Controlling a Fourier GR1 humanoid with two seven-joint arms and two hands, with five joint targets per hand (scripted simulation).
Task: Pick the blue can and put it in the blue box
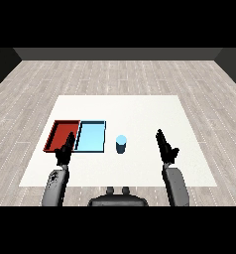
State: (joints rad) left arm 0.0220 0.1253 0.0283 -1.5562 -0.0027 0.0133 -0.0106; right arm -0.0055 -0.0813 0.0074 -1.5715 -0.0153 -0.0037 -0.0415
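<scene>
Right hand (165,147): raised above the white table (140,106) at the right of the view, fingers straight and pointing forward and slightly upward, thumb set out to the side. It holds nothing and touches nothing. The grey forearm behind it enters from the lower right corner and runs up and slightly inward to the wrist.

Left hand (64,151): held in a matching pose at the left of the view, fingers extended forward and relaxed, holding nothing. In the view its fingertips overlap the right side of the red tray (58,135), close to the seam between the two trays; whether it touches the tray cannot be told. Its forearm comes up from the lower left corner.

Blue can (121,144): upright on the table, between the two hands and somewhat closer to the right one, apart from both. It stands just to the right of the light blue tray (91,137), outside it, with a narrow strip of table showing between them.

Trays: the red tray and the light blue tray lie side by side, long edges touching, red on the left. Nothing shows inside either.

Table: white, rectangular, on a grey plank floor (115,74).
</scene>
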